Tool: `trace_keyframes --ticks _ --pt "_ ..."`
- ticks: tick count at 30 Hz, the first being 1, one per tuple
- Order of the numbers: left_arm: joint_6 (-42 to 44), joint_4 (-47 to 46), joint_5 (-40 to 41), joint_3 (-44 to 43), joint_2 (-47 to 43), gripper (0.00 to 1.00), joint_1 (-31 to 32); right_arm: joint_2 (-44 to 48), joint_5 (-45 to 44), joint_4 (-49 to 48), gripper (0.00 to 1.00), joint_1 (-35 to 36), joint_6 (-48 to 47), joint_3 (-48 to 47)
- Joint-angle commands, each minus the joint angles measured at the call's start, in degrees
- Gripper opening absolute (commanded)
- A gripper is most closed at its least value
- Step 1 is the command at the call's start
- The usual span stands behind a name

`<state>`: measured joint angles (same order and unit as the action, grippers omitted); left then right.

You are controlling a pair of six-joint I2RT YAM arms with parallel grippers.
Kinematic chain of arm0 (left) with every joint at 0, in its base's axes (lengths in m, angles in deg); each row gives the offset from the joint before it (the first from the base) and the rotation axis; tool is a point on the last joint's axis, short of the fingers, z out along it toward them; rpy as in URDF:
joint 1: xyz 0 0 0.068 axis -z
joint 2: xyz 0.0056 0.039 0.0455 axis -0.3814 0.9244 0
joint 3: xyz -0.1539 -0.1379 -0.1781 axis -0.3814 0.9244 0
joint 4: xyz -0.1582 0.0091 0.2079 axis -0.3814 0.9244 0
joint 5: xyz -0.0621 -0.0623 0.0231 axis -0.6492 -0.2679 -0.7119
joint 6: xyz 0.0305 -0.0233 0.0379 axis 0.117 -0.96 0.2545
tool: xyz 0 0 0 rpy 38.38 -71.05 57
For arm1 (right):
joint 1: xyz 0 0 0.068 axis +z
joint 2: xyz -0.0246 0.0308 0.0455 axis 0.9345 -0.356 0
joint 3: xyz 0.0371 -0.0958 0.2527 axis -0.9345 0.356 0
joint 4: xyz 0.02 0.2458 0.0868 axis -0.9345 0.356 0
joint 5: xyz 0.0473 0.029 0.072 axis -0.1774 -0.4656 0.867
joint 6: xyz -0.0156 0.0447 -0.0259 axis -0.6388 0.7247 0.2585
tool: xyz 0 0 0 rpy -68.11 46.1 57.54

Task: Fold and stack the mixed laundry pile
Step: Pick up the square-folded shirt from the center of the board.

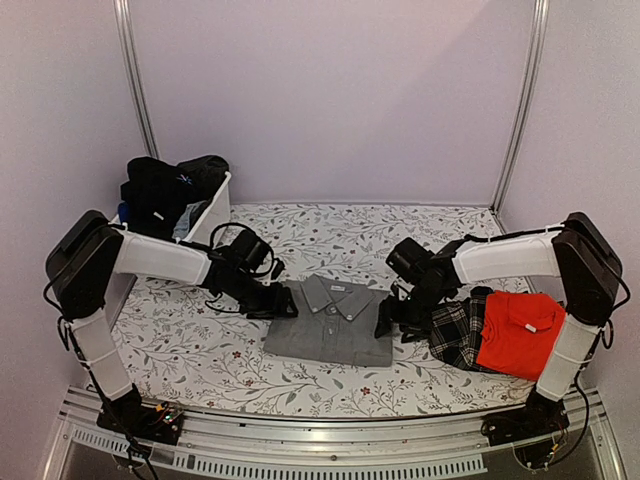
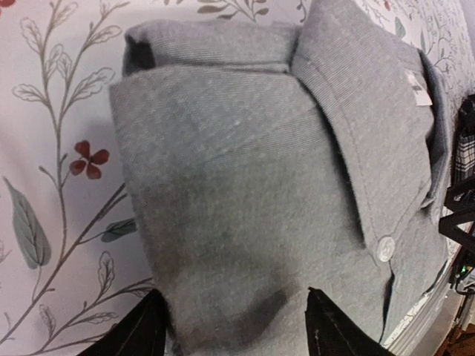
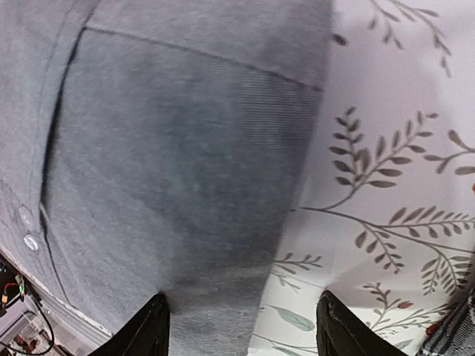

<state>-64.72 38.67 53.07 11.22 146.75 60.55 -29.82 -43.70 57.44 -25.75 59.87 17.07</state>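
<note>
A grey collared shirt (image 1: 330, 322) lies folded into a rectangle at the middle of the table, collar toward the back. My left gripper (image 1: 284, 301) is at its left edge. In the left wrist view the gripper (image 2: 237, 330) stands open, one black fingertip over the grey shirt (image 2: 245, 185) and the other over the tablecloth. My right gripper (image 1: 386, 320) is at the shirt's right edge, open (image 3: 241, 332), one finger over the grey shirt (image 3: 171, 163) and the other over bare tablecloth. A folded red shirt (image 1: 520, 335) rests on black-and-white plaid cloth (image 1: 458, 330) at the right.
A white plastic tub (image 1: 212, 215) at the back left holds black garments (image 1: 165, 185) and some blue cloth. The table has a floral cloth (image 1: 200, 350). Metal frame posts stand at the back corners, and a rail runs along the near edge.
</note>
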Motion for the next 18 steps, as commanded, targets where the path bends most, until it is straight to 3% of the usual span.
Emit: trace_keyframes --ticks 1,4,11,18 --pt "-1.1 7.0 5.0 1.7 0.2 0.65 0.6 0.0 -4.4 1.7 0.67 0.1 4.0 1.7" --pt "-1.1 6.0 3.4 1.8 1.0 0.64 0.5 -3.5 -2.7 -1.7 0.65 0.7 4.2 0.0" --pt "-1.9 2.5 -1.0 3.1 3.1 0.47 1.4 -14.5 0.0 -3.4 0.47 3.4 2.9 -6.3" --pt "-2.0 -0.9 -5.3 3.2 4.2 0.03 3.1 -13.1 -4.4 0.2 0.01 3.7 2.9 -7.3"
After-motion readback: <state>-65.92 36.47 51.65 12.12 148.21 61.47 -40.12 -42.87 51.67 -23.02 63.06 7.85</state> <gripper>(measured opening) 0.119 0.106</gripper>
